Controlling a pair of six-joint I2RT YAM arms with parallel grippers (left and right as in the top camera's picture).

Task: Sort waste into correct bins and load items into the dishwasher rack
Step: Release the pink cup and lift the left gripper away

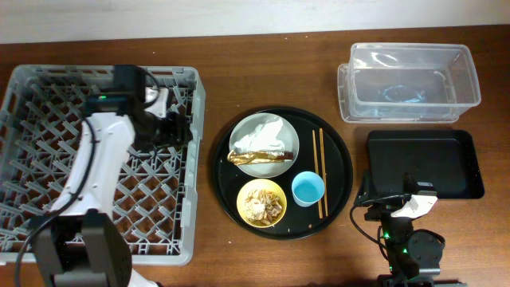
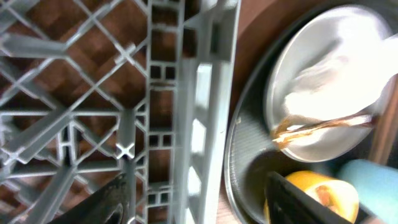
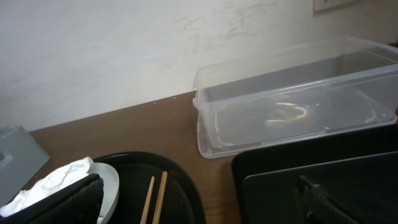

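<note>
The grey dishwasher rack [image 1: 48, 96] filled the left of the bench [image 1: 263, 64], the left hand [image 1: 174, 129] spread over its right wall. Beside it, the round black tray [image 1: 343, 151] held grey plate [image 1: 245, 131], napkin [image 1: 264, 135], wrapper [image 1: 259, 158], yellow bowl [image 1: 242, 199] of scraps [image 1: 263, 205], blue cup [image 1: 307, 189] and chopsticks [image 1: 320, 171]. The right hand [image 1: 394, 191] hung spread near the rectangular black tray [image 1: 426, 163].

Left gripper [image 1: 177, 127] hovers over the rack's [image 1: 48, 119] right edge; plate [image 1: 288, 134], bowl [image 1: 242, 201], cup [image 1: 307, 189] sit on the round tray [image 1: 339, 159] mid-frame.

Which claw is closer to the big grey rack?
Left. The left claw hangs over the rack's right side; the right claw is far across the table, at the rectangular black tray's edge.
</note>
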